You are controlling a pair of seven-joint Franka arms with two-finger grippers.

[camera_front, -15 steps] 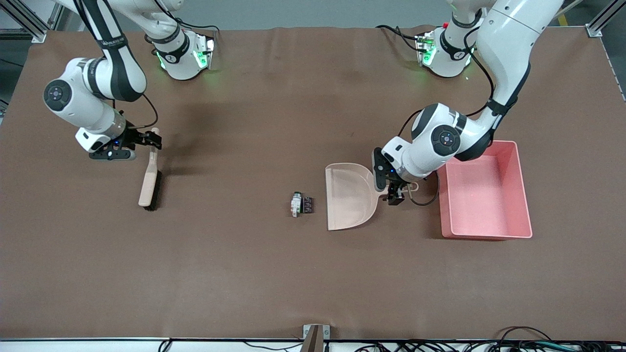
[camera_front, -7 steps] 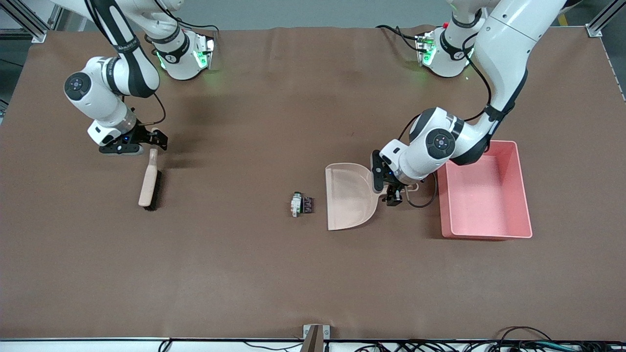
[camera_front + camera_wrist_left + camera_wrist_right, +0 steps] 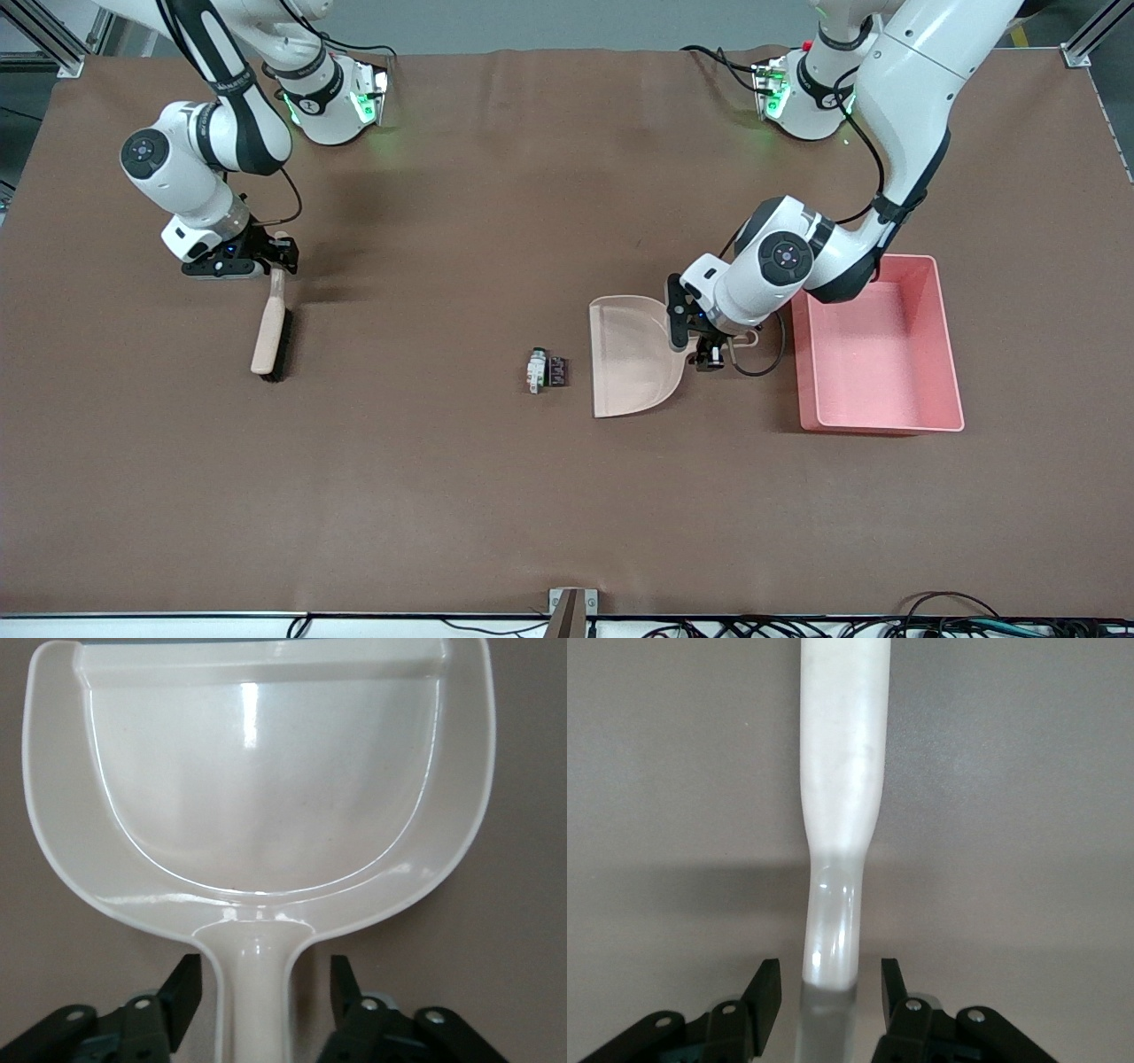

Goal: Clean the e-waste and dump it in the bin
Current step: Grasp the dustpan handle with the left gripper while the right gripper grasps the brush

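Note:
The e-waste lies mid-table: a white-grey bit (image 3: 535,370) touching a dark block (image 3: 557,370). The beige dustpan (image 3: 631,350) lies beside them toward the left arm's end, its mouth facing them. My left gripper (image 3: 711,353) is low at the dustpan's handle. In the left wrist view the gripper (image 3: 264,989) is open, its fingers (image 3: 183,990) either side of the handle with gaps; the pan (image 3: 257,788) is empty. My right gripper (image 3: 276,254) is at the brush's (image 3: 268,326) handle tip. In the right wrist view it (image 3: 829,992) is open astride the handle (image 3: 840,771). The pink bin (image 3: 877,354) is empty.
The bin stands just past the dustpan's handle, toward the left arm's end. The brush lies on the brown mat toward the right arm's end. Both arm bases with cables stand along the table's edge farthest from the front camera.
My right arm has lowered its gripper at the brush's handle tip. My left gripper has come down slightly at the dustpan's handle. The e-waste, dustpan and bin are still.

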